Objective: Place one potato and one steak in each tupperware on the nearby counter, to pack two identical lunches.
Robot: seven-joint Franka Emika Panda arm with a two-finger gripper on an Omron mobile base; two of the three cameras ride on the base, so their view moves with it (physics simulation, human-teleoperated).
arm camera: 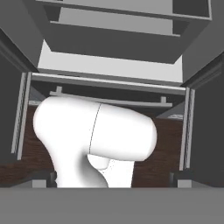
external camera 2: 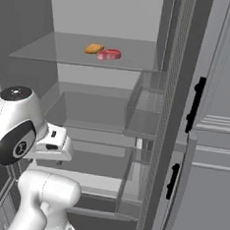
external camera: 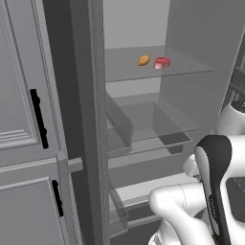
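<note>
An orange-tan potato (external camera: 143, 60) (external camera 2: 93, 48) lies on the upper glass shelf of the open fridge. A flat red-pink steak (external camera: 162, 62) (external camera 2: 109, 54) rests just to its right, nearly touching it. My gripper (arm camera: 110, 178) hangs low in front of the fridge and points down toward the floor and the fridge's bottom drawers. Its two dark fingertips (arm camera: 39, 179) stand wide apart, open, with nothing held. The arm's white links fold below the shelves, well under the food. The tupperware and the counter are out of view.
The fridge interior has a middle glass shelf (external camera: 153, 122) (external camera 2: 87, 112) and a clear lower drawer (arm camera: 109, 61). Clear door bins (external camera 2: 144, 109) hang on the open door at the right. Grey cabinet fronts with black handles (external camera: 38, 117) (external camera 2: 194, 104) flank the opening.
</note>
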